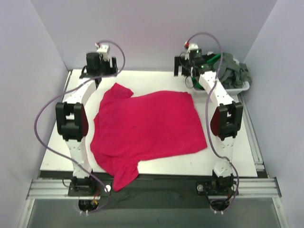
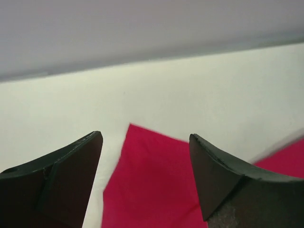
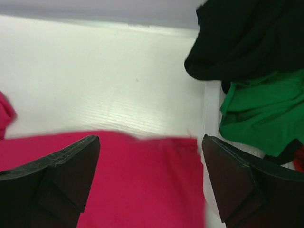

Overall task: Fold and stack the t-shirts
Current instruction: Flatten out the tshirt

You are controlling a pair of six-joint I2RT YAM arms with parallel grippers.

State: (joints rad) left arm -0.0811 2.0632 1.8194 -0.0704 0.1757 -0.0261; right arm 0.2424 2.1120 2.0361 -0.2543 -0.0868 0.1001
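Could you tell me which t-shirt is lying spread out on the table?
The crimson-red t-shirt; the green t-shirt, black t-shirt and grey t-shirt are bunched in the white basket.

Gripper [image 2: 145,137] jaws spread wide, nothing between. Dark fingers [image 2: 57,180] at bottom corners of view. Red shirt [image 2: 152,185] below, one pointed corner reaching up between fingertips, lying on white table [image 2: 156,90]. Grey wall [image 2: 142,28] behind. Pale blurred streak crossing red at right edge, possibly bare table.
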